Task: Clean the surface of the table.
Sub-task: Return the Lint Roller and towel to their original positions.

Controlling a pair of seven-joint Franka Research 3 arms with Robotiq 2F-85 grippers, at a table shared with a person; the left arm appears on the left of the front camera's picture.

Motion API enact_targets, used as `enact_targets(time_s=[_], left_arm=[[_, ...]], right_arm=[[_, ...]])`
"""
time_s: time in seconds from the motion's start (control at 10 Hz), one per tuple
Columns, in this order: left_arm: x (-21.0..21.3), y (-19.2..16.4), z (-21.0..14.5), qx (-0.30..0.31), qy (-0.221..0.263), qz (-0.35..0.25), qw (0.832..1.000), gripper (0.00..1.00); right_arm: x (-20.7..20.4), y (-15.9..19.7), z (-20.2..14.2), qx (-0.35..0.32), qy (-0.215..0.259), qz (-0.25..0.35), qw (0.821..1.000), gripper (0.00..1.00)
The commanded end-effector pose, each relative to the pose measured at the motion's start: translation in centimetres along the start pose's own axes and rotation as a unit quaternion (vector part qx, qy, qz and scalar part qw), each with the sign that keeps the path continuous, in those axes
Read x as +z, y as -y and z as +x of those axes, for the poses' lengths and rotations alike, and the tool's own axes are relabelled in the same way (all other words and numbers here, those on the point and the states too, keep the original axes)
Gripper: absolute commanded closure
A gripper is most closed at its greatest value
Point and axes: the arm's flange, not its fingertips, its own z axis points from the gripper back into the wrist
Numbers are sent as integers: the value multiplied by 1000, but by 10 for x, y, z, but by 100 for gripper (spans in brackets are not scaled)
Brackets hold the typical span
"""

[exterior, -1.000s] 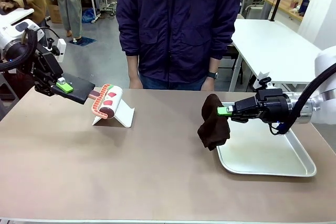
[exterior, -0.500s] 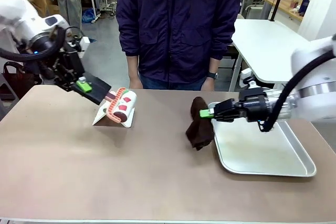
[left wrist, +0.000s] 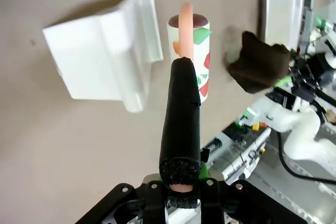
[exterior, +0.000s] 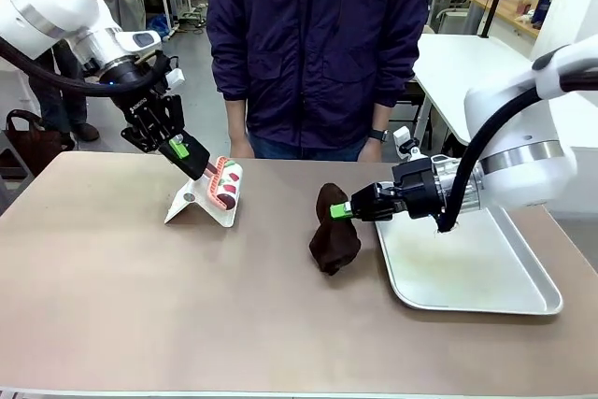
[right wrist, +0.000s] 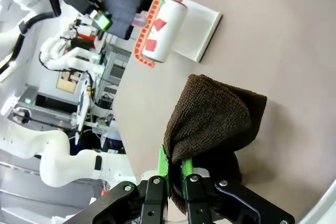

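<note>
My left gripper is shut on the black handle of a lint roller, white with red and green patches and an orange frame. The roller hangs tilted over a white stand at the far left of the tan table. In the left wrist view the roller sits just beside the stand. My right gripper is shut on a dark brown cloth, which droops to the table top left of the tray. The right wrist view shows the cloth bunched above the right gripper.
A silver tray lies at the right of the table, under my right arm. A person in a dark jacket stands at the far edge, hands behind it. The table's front half is bare. White tables stand behind at the right.
My left arm swung right and lowered the roller over the stand. My right gripper carried the cloth left, from the tray's edge out over the table's middle, and lower.
</note>
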Motion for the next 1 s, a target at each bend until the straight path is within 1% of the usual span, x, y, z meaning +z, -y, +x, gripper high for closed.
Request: enact_targets(time_s=[0.0,0.3,0.4,0.5,0.9], left_arm=[[-7,6,8,19,15,29,999,80],[-12,9,17,42,19,53,998,80],[-15,10,17,46,-4,52,998,80],[-17,11,19,46,-16,50,998,80],[-21,11,20,47,-23,70,996,80]], right_arm=[[-1,5,12,-10,9,-8,1000,89],[1,9,14,1,14,0,1000,89],[2,10,15,-1,16,0,1000,89],[2,11,15,-2,16,3,1000,89],[6,10,11,3,18,13,1000,89]])
